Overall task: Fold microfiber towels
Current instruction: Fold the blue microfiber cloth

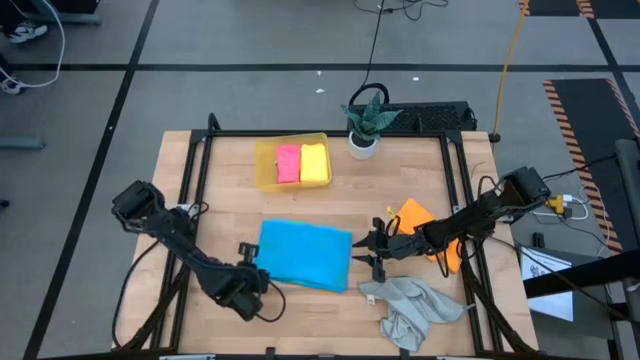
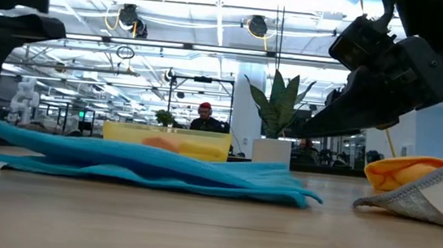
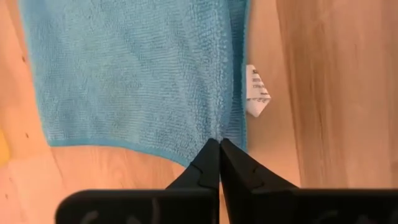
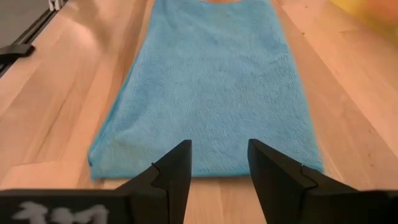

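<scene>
A bright blue towel point(image 1: 305, 255) lies spread as a rectangle in the middle of the table. My left gripper point(image 1: 260, 273) is shut at its near left corner, beside a white label point(image 3: 256, 99). My right gripper point(image 1: 366, 256) stands open just off the towel's right edge point(image 4: 211, 165), one finger to each side of the edge's middle and raised above it. An orange towel point(image 1: 418, 222) lies partly under my right arm. A light grey towel point(image 1: 410, 308) lies crumpled near the front right. Folded pink point(image 1: 288, 163) and yellow point(image 1: 315, 162) towels lie in a tray. My left gripper pinches the blue towel's hem at its corner point(image 3: 225, 134) between its two fingertips, coming steeply from above. One layer or several, I cannot tell. In the low view that end of the towel point(image 2: 9, 130) stands a little raised while the rest lies on the table.
The translucent yellow tray point(image 1: 262, 170) stands at the far side, with a potted plant point(image 1: 364, 125) to its right. Black frame rails point(image 1: 195, 190) run along the table's left and right sides. Bare wood shows in front of the blue towel point(image 1: 310, 320).
</scene>
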`<state>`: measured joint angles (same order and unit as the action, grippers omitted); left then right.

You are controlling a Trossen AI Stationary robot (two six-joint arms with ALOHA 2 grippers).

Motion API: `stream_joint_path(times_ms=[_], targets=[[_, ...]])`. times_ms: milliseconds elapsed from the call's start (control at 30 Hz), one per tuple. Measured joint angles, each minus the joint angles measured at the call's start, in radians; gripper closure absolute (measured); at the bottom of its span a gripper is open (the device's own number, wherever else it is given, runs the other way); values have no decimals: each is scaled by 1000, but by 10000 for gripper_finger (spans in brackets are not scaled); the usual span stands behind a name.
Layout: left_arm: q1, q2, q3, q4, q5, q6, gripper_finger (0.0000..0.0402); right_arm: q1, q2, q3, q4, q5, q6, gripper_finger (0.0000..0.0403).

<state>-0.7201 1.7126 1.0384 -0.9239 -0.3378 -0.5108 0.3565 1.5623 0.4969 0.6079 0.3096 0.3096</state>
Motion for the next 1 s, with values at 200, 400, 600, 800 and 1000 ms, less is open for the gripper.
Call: stream_joint_path(times_ms=[200, 400, 600, 800, 1000], targets=[[-23, 0, 13, -40, -78, -32, 398, 21, 0, 0, 0, 0, -6, 255], [-65, 0, 65, -73, -153, -10, 399, 26, 0, 0, -8, 0, -7, 255], [-80, -1, 11, -105, -190, -94, 400, 26, 0, 0, -9, 0, -8, 255], [-96, -7, 57, -137, -253, -99, 400, 26, 0, 0, -10, 0, -8, 255], [-126, -26, 42, -184, -264, -164, 400, 26, 0, 0, -16, 0, -8, 255]])
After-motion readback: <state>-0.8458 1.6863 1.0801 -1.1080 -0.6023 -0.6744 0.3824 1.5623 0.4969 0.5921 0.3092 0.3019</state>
